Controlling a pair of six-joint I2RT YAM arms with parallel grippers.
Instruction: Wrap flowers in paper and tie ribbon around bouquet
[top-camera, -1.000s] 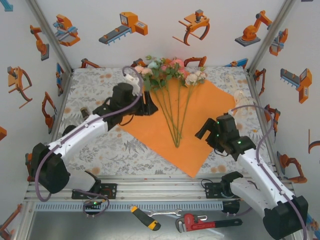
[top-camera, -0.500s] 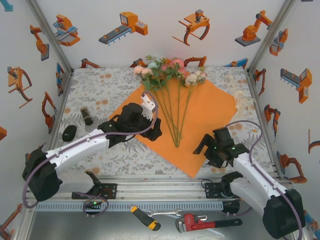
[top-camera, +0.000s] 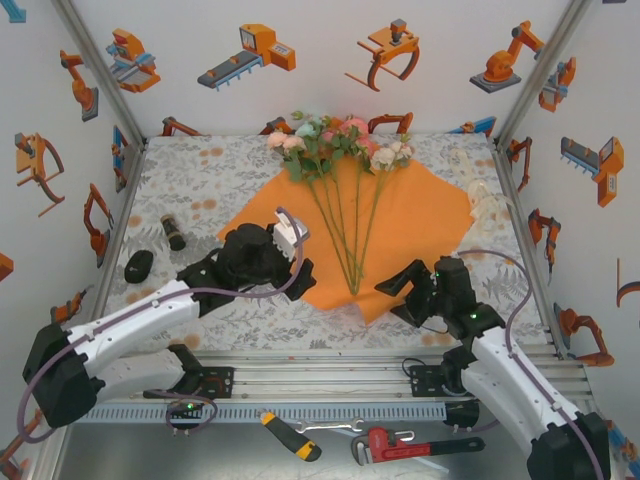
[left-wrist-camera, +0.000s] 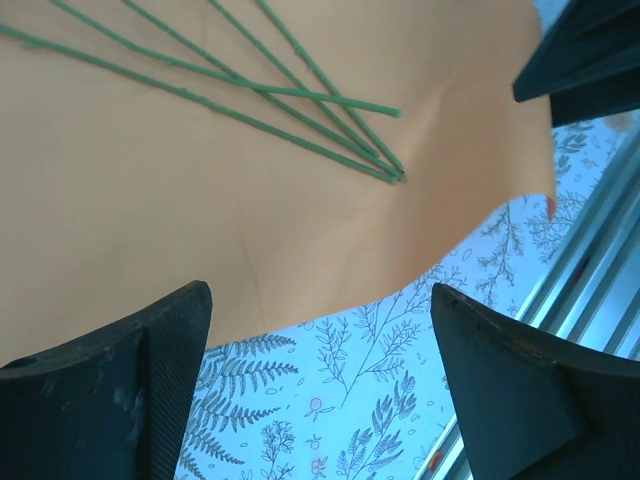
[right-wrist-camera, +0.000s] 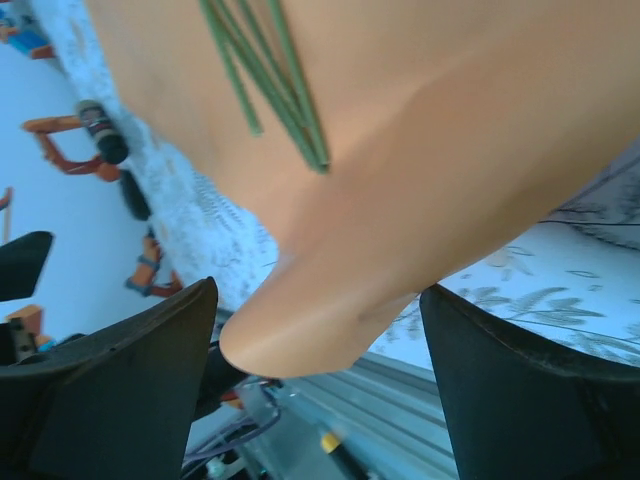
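Corner of paper (top-camera: 420, 215) curled inside released right pincer (right-wrist-camera: 315, 300); left pincer (left-wrist-camera: 320, 300) released too; hasty lift might roll flowers (top-camera: 340, 140) off.

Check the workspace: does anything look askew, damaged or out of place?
The paper's near corner is curled upward, bulging into the open right tool. The flowers lie on it, stems converging, nothing spilled.

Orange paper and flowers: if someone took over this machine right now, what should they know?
Left gripper: open, above the near-left edge of the paper.
Right gripper: open, the paper's curled-up near corner between its fingers.
Flowers lie on the paper, stems pointing to the near side; ribbon lies untouched at the far right of the table.
Done: flowers laid on paper. Left: wrapping and tying.
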